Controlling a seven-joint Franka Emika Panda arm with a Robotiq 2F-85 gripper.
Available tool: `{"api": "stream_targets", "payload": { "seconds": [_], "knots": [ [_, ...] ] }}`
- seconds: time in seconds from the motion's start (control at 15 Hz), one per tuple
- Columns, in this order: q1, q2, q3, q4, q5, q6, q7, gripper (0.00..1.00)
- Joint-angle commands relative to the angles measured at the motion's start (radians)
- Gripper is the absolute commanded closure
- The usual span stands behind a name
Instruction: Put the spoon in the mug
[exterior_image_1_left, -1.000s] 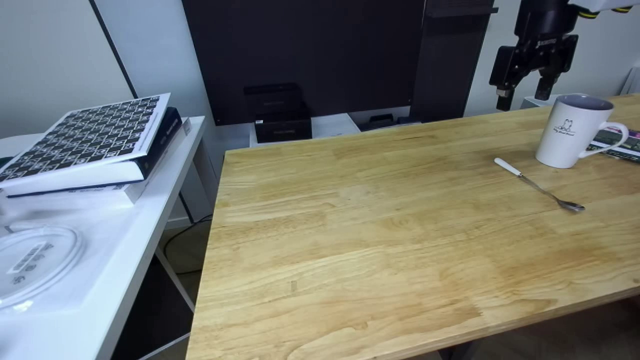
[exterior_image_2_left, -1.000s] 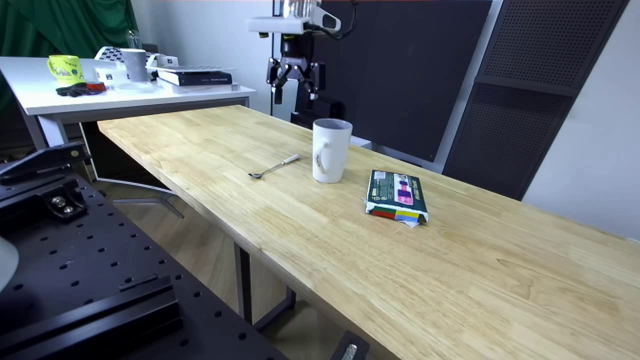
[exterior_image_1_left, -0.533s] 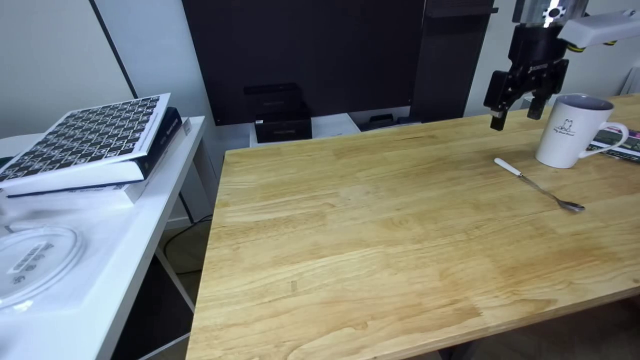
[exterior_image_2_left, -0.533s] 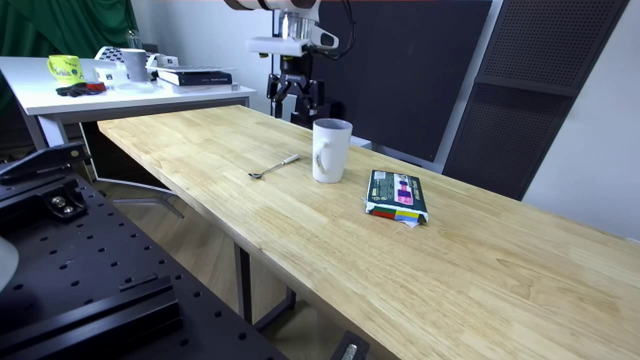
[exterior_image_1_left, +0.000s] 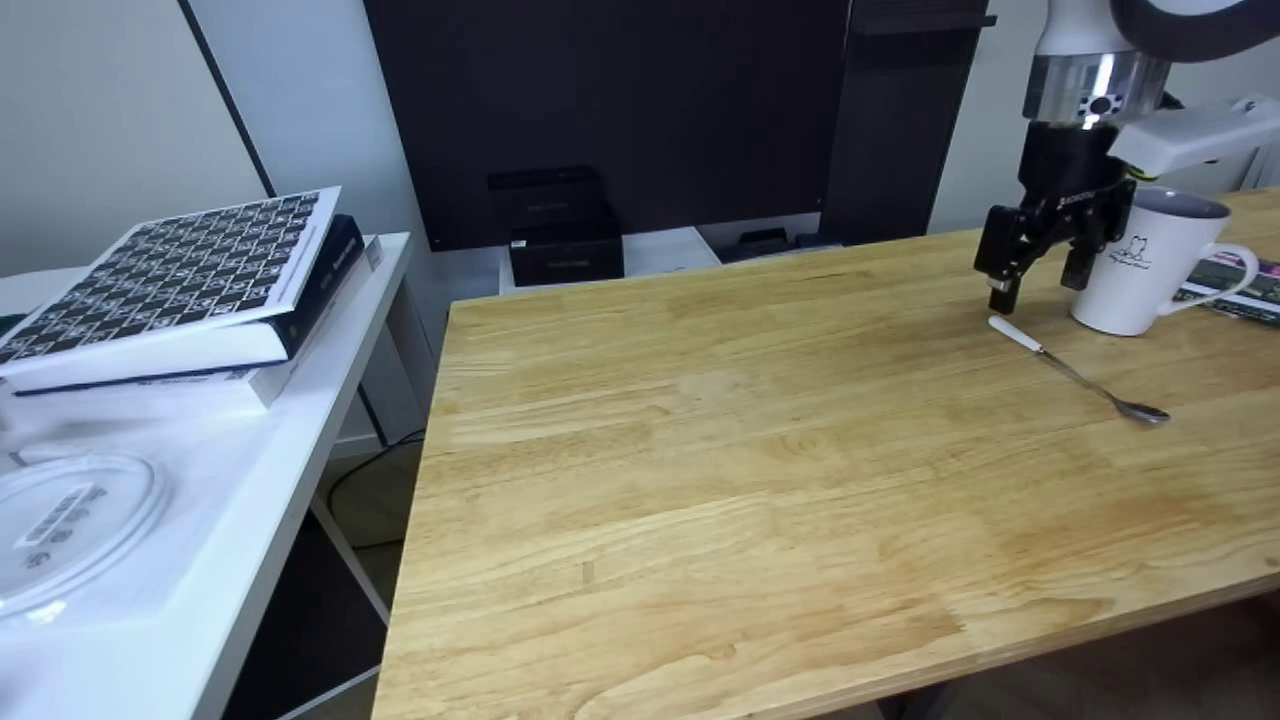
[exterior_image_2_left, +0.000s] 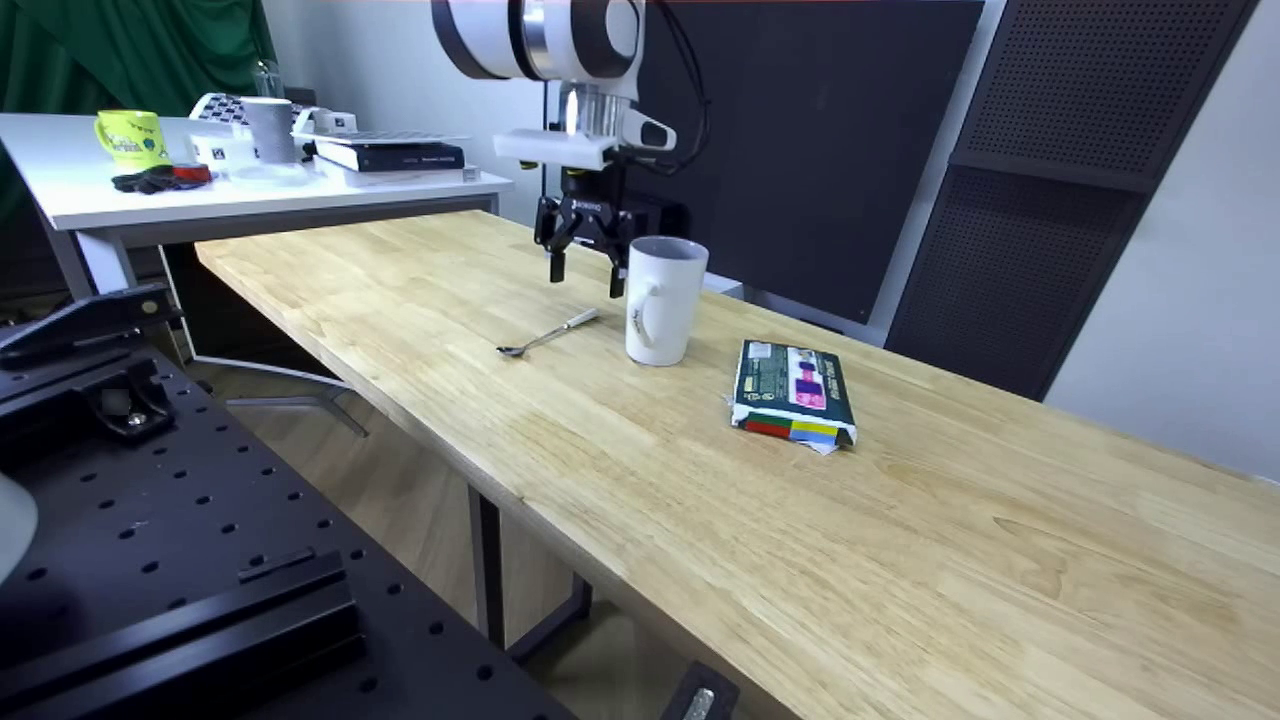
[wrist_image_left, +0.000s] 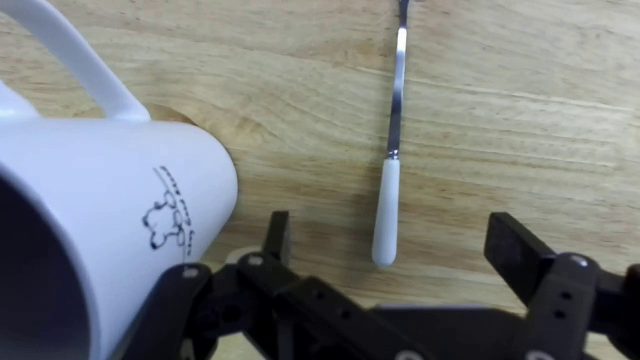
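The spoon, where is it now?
In the wrist view, the spoon lies on the wooden table, right of the mug, its white handle pointing toward the gripper.

White capitals on the hand, upper right in an exterior view, seem to spell ROBOTIQ. Dark script on the mug, at left in the wrist view, is too blurred to read; print on the pack, right of centre in an exterior view, is too small.
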Motion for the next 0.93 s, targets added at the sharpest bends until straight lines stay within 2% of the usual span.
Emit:
{"api": "stream_targets", "payload": {
  "seconds": [0.0,0.67,0.73,0.8,0.87],
  "knots": [
    [0.036,0.022,-0.034,0.012,-0.019,0.027,0.037,0.0],
    [0.091,0.077,-0.082,0.017,-0.032,0.107,0.045,0.0],
    [0.094,0.082,-0.084,0.021,-0.03,0.103,0.048,0.24],
    [0.099,0.086,-0.088,0.023,-0.031,0.101,0.053,0.26],
    [0.101,0.088,-0.089,0.025,-0.031,0.099,0.055,0.33]
  ]
}}
